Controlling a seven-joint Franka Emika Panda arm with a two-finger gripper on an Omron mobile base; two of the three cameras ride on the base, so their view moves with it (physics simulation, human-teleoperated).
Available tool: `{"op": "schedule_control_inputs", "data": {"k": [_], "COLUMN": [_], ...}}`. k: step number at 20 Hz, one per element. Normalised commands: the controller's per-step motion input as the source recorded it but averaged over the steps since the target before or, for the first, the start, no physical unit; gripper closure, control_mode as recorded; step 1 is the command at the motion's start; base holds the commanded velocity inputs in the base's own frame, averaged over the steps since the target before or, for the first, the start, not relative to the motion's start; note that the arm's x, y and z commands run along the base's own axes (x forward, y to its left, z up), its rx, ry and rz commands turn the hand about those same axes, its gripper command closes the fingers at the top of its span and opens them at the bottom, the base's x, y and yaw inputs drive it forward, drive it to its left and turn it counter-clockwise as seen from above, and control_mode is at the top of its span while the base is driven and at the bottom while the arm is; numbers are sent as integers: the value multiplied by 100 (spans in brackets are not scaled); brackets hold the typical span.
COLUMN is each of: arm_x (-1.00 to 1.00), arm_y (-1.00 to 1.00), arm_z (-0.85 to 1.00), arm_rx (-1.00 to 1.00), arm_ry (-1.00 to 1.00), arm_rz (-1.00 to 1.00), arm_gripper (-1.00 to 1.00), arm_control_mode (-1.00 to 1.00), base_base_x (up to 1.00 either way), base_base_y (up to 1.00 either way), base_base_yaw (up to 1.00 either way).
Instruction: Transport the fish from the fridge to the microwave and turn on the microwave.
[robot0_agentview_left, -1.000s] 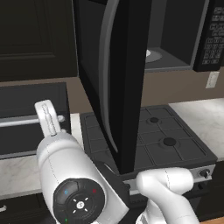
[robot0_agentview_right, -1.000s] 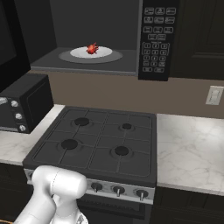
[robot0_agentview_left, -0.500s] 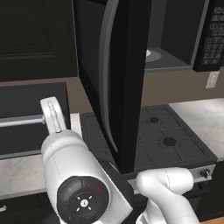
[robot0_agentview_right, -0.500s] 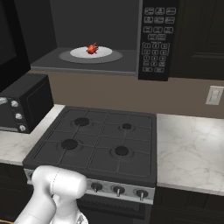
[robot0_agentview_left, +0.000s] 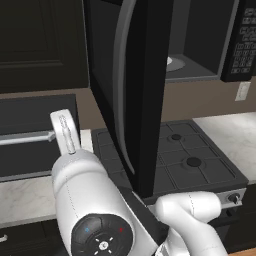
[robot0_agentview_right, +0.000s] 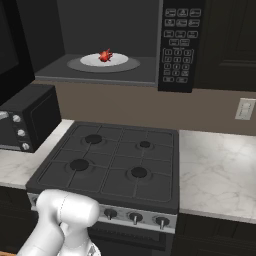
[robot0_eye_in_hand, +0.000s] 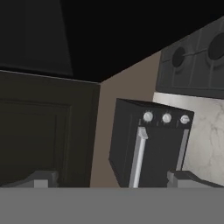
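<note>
The small red-orange fish lies on a white plate inside the microwave. Its keypad is to the right of the cavity. The microwave's black door with the curved grey handle stands swung wide open toward me. My gripper is open with nothing between its fingertips; it faces the toaster oven, well away from the fish. The fridge is out of view.
A black toaster oven with three round knobs sits on the marble counter left of the four-burner stove. My white arm rises in front of the toaster oven. Dark cabinets hang above.
My arm has shifted slightly to the right in the left base view. The fish, plate and microwave door have stayed put, and the gripper has stayed open.
</note>
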Motion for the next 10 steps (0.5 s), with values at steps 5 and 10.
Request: {"op": "schedule_control_inputs", "data": {"k": [5, 10], "arm_x": [-16, -11], "arm_y": [-23, -24], "arm_z": [7, 7], "arm_rx": [0, 0], "arm_ry": [-4, -2], "arm_rz": [-2, -2], "arm_gripper": [-100, -100], "arm_control_mode": [-100, -100], "base_base_x": [0, 0], "base_base_y": [0, 0], "base_base_yaw": [0, 0]}}
